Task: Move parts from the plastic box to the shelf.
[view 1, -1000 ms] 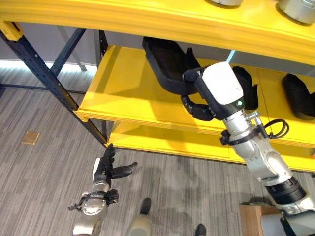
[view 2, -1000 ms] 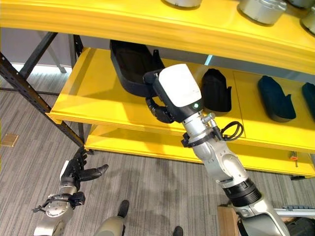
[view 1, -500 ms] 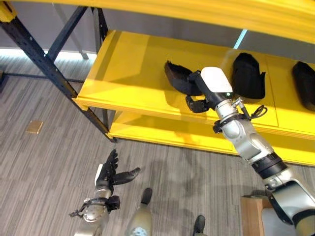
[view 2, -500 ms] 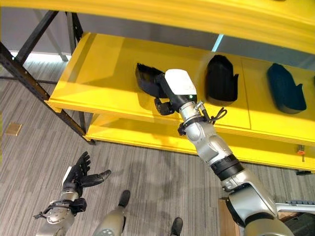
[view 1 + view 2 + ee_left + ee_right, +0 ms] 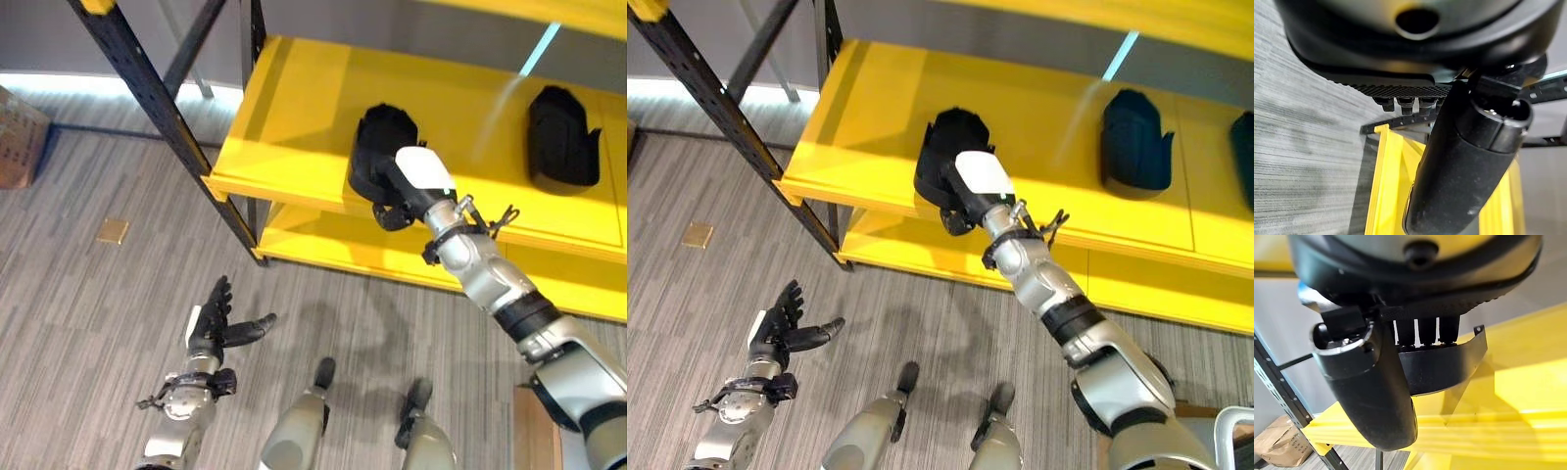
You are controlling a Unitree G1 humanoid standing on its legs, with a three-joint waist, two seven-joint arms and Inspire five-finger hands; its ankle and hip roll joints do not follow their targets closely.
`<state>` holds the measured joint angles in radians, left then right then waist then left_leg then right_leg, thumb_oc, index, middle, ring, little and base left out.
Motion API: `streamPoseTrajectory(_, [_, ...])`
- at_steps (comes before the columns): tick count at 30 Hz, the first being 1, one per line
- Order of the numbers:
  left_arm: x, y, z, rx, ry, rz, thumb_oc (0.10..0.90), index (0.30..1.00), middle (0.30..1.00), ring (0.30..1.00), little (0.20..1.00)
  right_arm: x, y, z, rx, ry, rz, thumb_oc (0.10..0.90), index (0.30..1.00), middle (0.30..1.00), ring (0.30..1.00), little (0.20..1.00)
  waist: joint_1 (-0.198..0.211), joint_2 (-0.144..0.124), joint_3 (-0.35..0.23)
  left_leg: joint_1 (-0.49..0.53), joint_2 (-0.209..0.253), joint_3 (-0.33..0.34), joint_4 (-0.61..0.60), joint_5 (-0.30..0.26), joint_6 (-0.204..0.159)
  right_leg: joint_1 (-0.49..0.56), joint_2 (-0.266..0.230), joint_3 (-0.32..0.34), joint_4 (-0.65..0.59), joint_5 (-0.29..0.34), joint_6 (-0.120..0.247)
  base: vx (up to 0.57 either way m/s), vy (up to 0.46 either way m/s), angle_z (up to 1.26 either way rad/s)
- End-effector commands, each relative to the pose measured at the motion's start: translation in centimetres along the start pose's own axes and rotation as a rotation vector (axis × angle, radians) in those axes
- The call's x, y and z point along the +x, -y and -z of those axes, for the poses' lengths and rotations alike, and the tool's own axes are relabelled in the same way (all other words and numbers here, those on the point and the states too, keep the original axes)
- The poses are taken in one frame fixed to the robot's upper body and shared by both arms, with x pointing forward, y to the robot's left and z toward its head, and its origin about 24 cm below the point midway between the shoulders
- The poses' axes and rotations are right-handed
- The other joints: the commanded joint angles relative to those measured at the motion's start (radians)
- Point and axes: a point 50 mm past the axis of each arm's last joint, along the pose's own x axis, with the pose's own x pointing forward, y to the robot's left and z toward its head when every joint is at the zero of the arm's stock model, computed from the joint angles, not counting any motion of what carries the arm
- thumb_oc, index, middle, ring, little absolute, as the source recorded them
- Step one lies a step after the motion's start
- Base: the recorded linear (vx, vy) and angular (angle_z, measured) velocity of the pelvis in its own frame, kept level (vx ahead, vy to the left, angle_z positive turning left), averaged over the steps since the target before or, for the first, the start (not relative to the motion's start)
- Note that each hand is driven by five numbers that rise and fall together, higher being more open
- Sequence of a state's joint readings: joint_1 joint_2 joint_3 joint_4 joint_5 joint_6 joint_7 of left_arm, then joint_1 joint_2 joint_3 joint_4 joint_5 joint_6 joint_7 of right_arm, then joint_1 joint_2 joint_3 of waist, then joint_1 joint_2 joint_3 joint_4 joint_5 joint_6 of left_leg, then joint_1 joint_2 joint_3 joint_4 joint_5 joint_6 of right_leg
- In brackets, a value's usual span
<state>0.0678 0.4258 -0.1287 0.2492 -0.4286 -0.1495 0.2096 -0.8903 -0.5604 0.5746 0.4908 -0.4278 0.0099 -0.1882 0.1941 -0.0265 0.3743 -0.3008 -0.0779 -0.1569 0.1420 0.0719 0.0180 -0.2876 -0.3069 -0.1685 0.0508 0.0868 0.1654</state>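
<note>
A black moulded part (image 5: 380,143) is at the front of the yellow shelf board (image 5: 294,117); I cannot tell whether it rests on the board. My right hand (image 5: 404,192) reaches in from the right and is shut on the part. In the right wrist view its fingers (image 5: 1425,330) curl over the part's rim (image 5: 1454,364), with the thumb (image 5: 1371,391) on the near side. A second black part (image 5: 563,132) lies farther right on the same board. My left hand (image 5: 216,328) hangs low over the floor, open, holding nothing.
A dark steel upright (image 5: 157,108) slants down at the shelf's left end. A lower yellow board (image 5: 323,250) sits under the front edge. A cardboard box (image 5: 20,137) stands on the floor at far left. A wooden block (image 5: 534,431) is at lower right.
The camera has shifted. My right arm has stretched out and brought the black part from up near the camera down to the shelf board's front. The left hand stays open.
</note>
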Motion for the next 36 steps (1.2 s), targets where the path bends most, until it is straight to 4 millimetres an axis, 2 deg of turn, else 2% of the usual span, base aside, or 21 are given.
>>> streamPoseTrajectory(1, [-0.5,0.2,-2.6,-0.003,0.157,0.056,0.900,1.000,1.000,1.000,1.000,2.5,7.2,-2.1,-0.051,0.106,0.231,0.400,0.300,0.300,0.300,0.300,0.013,-0.039,-0.062,0.047,0.065,-0.016,0.009,-0.096,-0.049,0.034,-0.002,-0.032,-0.008,0.100,0.012,-0.07,-0.223,0.68])
streamPoseTrajectory(2, [-0.9,0.2,-1.9,-0.024,0.124,0.061,0.900,1.000,1.000,1.000,1.000,3.0,7.9,-2.6,-0.083,0.122,0.236,0.400,0.300,0.300,0.300,0.300,0.022,-0.034,-0.056,0.033,0.082,-0.014,0.006,-0.086,-0.059,0.026,0.002,-0.068,0.000,0.097,0.010,-0.03,-0.114,0.58])
streamPoseTrajectory(8, [-1.1,0.0,-1.5,-0.020,0.103,0.077,0.900,1.000,1.000,1.000,1.000,3.8,9.2,-3.0,-0.119,0.128,0.256,0.400,0.300,0.300,0.300,0.300,0.015,-0.009,-0.040,-0.006,0.131,-0.041,-0.021,-0.050,-0.082,-0.008,0.044,-0.081,0.025,0.059,-0.015,-0.05,-0.151,0.06])
streamPoseTrajectory(14, [-1.0,0.1,-1.6,-0.021,0.106,0.088,0.900,1.000,1.000,1.000,1.000,4.3,10.5,-2.9,-0.183,0.118,0.265,0.400,0.300,0.300,0.300,0.300,0.006,0.011,-0.027,-0.001,0.165,-0.038,-0.070,-0.020,-0.094,-0.037,0.070,-0.075,0.052,0.035,-0.024,-0.03,-0.092,-0.03])
streamPoseTrajectory(24, [-0.9,0.3,-1.6,-0.022,0.103,0.096,0.900,1.000,1.000,1.000,1.000,4.6,11.6,-1.9,-0.246,0.068,0.273,0.400,0.300,0.300,0.300,0.300,-0.012,0.031,-0.028,0.010,0.182,-0.027,-0.105,-0.004,-0.098,-0.058,0.086,-0.058,0.070,0.022,-0.028,-0.01,-0.016,-0.05])
streamPoseTrajectory(36, [-0.7,0.6,-2.3,-0.028,0.129,0.116,0.900,1.000,1.000,1.000,1.000,5.3,12.2,-0.6,-0.269,-0.026,0.284,0.400,0.300,0.300,0.300,0.300,-0.014,0.043,-0.026,0.012,0.186,-0.026,-0.113,-0.002,-0.101,-0.062,0.089,-0.059,0.078,0.016,-0.029,0.00,0.000,0.00])
